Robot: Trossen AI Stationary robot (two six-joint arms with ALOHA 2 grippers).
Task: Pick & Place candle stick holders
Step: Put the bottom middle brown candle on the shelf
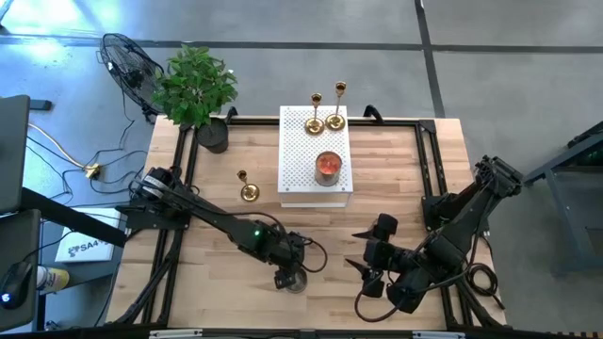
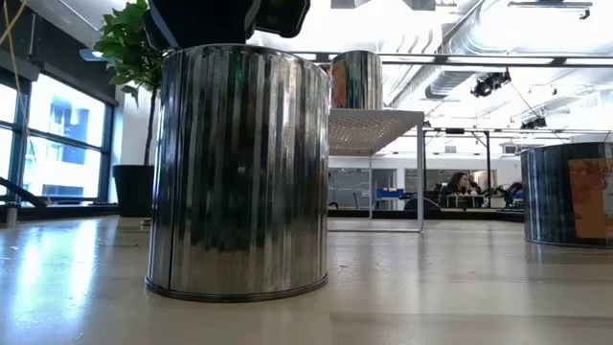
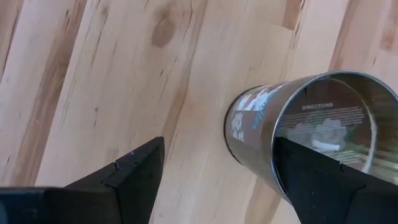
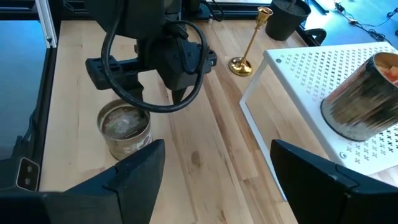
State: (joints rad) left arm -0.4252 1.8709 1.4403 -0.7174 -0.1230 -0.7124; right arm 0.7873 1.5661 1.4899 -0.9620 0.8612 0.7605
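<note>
High view pretty much tells the story: two of the candle stick holders [image 1: 325, 105] are standing upright on the far end of the white perforated shelf [image 1: 300, 179], right beside each other, and the third candle stick holder [image 1: 248, 186] is on the bare wood of the table [image 1: 396, 169], just left of the shelf and apart from it. So I'd call it two down, one to go, assuming the shelf is where they're all meant to end up (the task line doesn't actually say). There's also a can with a reddish top [image 1: 328, 167] sitting on the near part of the shelf.

Neither arm is anywhere near that last holder. The left gripper [image 1: 285, 279] is down at the near edge of the table, hanging right over a shiny tin can [image 1: 296, 281]; in the left wrist view the fingers are spread apart with the can's near wall between them, but it's holding nothing. The right gripper [image 1: 367, 273] is also near the front edge, to the right of the left one, fingers wide apart and empty. From the right wrist view you can see the lone holder standing upright next to the shelf leg.

My guess is what's left is a reach back to the stray holder, grab it by the slim stem, and set it up on the shelf with its two mates
</note>
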